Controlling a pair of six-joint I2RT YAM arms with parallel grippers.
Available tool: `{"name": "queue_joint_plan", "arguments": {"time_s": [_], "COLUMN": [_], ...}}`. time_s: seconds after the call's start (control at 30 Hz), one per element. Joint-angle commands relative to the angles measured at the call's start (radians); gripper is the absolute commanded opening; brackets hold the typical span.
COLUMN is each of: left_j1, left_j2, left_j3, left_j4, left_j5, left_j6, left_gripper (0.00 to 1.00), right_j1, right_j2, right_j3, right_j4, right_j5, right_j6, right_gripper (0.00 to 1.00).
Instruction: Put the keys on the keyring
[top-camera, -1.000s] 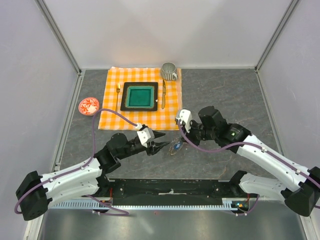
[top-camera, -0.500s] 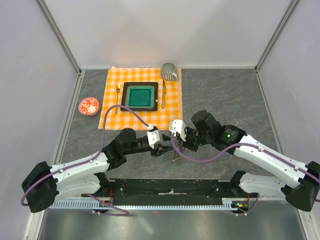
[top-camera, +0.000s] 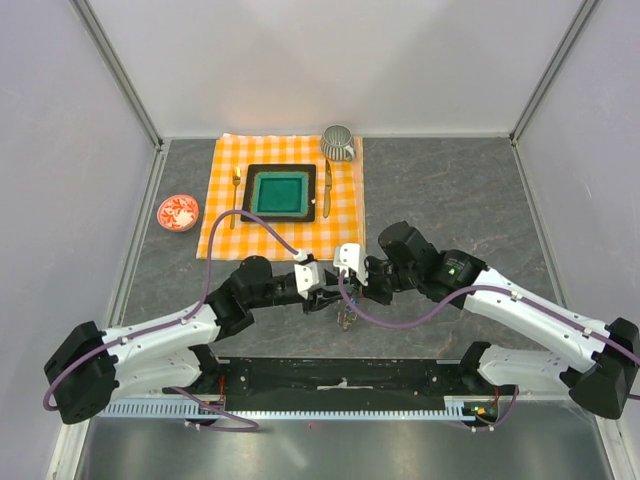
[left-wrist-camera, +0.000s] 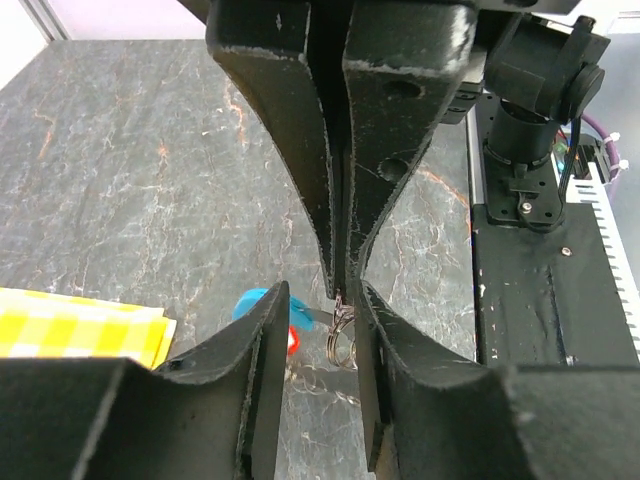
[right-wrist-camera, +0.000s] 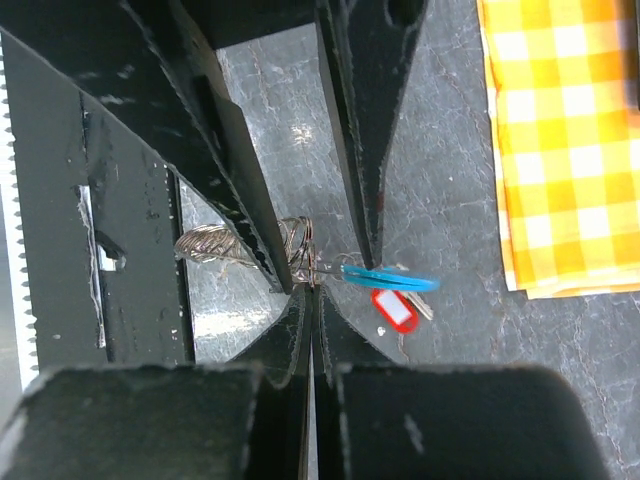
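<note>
The keyring (right-wrist-camera: 300, 245) is a small silvery wire ring with a leaf-shaped charm (right-wrist-camera: 213, 245), held well above the dark table. My right gripper (right-wrist-camera: 312, 290) is shut on the ring's edge. A blue tag (right-wrist-camera: 390, 277) hangs at the ring, and a red tag (right-wrist-camera: 395, 310) with a small key lies just beyond it. In the left wrist view my left gripper (left-wrist-camera: 322, 300) is open and straddles the keyring (left-wrist-camera: 343, 335). Its right finger (left-wrist-camera: 385, 380) is close beside the ring. In the top view both grippers meet at the near middle, left gripper (top-camera: 328, 298) against right gripper (top-camera: 352, 292).
An orange checked cloth (top-camera: 225, 225) lies behind, carrying a green square plate (top-camera: 279, 192), a gold fork (top-camera: 236, 190), a gold knife (top-camera: 326, 185) and a grey cup (top-camera: 338, 142). A red dish (top-camera: 178, 212) sits to its left. The arms' black base rail (top-camera: 340, 375) runs along the near edge.
My left gripper has moved right to meet the right gripper, and its jaws have narrowed around the keyring. The right gripper shifted slightly left and nearer, still shut on the ring.
</note>
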Motion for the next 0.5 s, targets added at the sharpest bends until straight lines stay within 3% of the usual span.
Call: {"name": "queue_joint_plan", "arguments": {"time_s": [0.0, 0.27, 0.37, 0.47], "left_j1": [0.001, 0.003, 0.003, 0.003], "left_j2": [0.025, 0.022, 0.025, 0.042], "left_j3": [0.036, 0.05, 0.056, 0.076], "left_j4": [-0.002, -0.115, -0.148, -0.194], "left_j5": [-0.003, 0.011, 0.025, 0.038], "left_j6": [0.042, 0.062, 0.07, 0.08], "left_gripper": [0.37, 0.34, 0.26, 0.25], "right_j1": [0.012, 0.018, 0.021, 0.023], "right_j2": [0.006, 0.02, 0.02, 0.019], "right_j3": [0.011, 0.009, 0.011, 0.011], "right_j4": [0.066, 0.069, 0.071, 0.072], "right_j5": [-0.049, -0.05, -0.05, -0.047], "right_j6": [-0.019, -0.027, -0.027, -0.028], "right_gripper": [0.0, 0.0, 0.0, 0.0]}}
